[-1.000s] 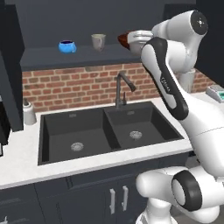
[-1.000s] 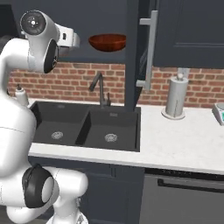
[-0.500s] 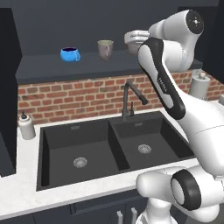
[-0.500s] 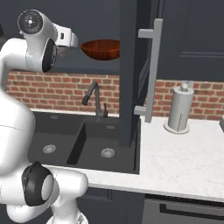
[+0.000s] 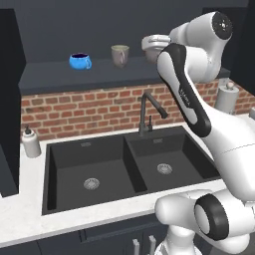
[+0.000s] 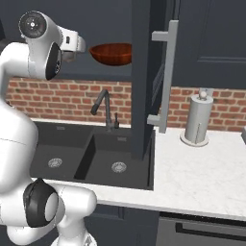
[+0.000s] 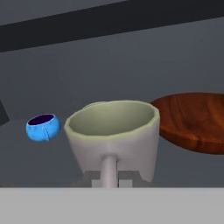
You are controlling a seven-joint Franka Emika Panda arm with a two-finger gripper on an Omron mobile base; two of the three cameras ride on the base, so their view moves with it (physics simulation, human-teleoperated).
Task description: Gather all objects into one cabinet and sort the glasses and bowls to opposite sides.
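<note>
The mug (image 7: 114, 140) in the hand view is matte grey-beige, with a wavy rim, a pale greenish-grey inside and its handle turned straight toward the camera. It sits right at the gripper (image 7: 110, 179), low in that view, with the handle running down between the fingertips; the jaws are drawn tight together, pinching the mug by that handle. In the left base view the same mug (image 5: 152, 47) shows beside the white wrist, up at shelf height toward the right part of the cabinet (image 5: 114, 74).

The bowl (image 7: 194, 120) is wide, shallow, glossy reddish-brown with a wood-like grain; it lies just to the mug's right in the hand view, and in the right base view it (image 6: 111, 53) rests on the shelf next to the hand.

The blue cup (image 5: 79, 61) is short, round and shiny with a dark inside, standing well to the left on the shelf. A second grey-beige mug (image 5: 119, 55) stands between it and the held one.

Below are the brick wall (image 5: 89, 112), the dark double sink (image 5: 129, 167) with its faucet (image 5: 148, 112), and a white soap bottle (image 5: 31, 143) on the counter (image 5: 25, 214). An open cabinet door (image 6: 144, 77) with a silver handle (image 6: 166, 81) stands near a paper-towel holder (image 6: 197, 120).
</note>
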